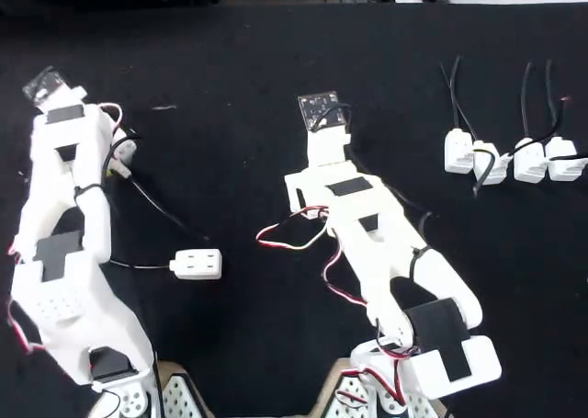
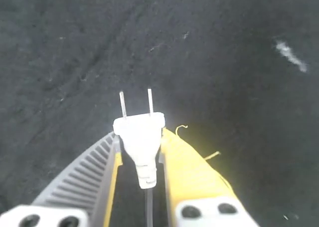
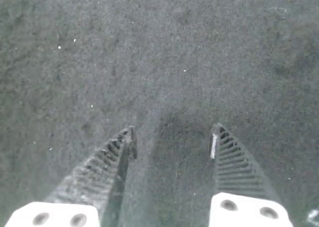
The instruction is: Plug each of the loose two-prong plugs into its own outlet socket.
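Between the fingers of the left gripper, a two-prong plug sits clamped, prongs pointing straight ahead. The outlet socket lies on the counter near this arm, toward the middle. The right gripper is spread and holds nothing.

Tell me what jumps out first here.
The white two-prong plug clamped in the left gripper, with its prongs pointing out over the black cloth. Then a lone white socket lying left of centre on the cloth, and a row of white corded pieces near its right edge.
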### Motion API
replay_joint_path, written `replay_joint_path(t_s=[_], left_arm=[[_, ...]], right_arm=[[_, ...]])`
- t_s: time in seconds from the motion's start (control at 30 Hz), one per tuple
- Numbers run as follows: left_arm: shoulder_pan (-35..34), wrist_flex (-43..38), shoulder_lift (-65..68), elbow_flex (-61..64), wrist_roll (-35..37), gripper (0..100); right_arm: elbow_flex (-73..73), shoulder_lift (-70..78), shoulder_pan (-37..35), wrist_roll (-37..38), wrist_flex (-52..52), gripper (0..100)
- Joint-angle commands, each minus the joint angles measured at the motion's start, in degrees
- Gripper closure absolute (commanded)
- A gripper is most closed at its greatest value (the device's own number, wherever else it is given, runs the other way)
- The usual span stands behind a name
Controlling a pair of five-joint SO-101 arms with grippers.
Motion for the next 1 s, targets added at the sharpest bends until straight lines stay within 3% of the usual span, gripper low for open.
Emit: replay_joint_path(t_s=[0.0,0.5,0.6,0.73,0.97], left_arm=[[0.22,4.04,-10.90,-0.13,0.62,97],[0.31,20.31,-24.44,-0.04,0.35,97],[0.31,21.98,-27.08,1.80,-2.90,97],[1.27,19.43,-34.11,10.59,-5.10,97],[7.34,5.98,-50.20,29.23,-11.78,97]], right_arm=[[-1.54,-3.30,0.88,-0.26,-1.49,76.9],[-1.54,-2.95,0.88,-0.26,-1.49,76.9],[-1.54,-2.95,0.88,-0.26,-1.49,76.9],[-1.54,-2.95,0.88,-0.26,-1.49,76.9],[-1.54,-3.03,0.88,-0.26,-1.49,76.9]])
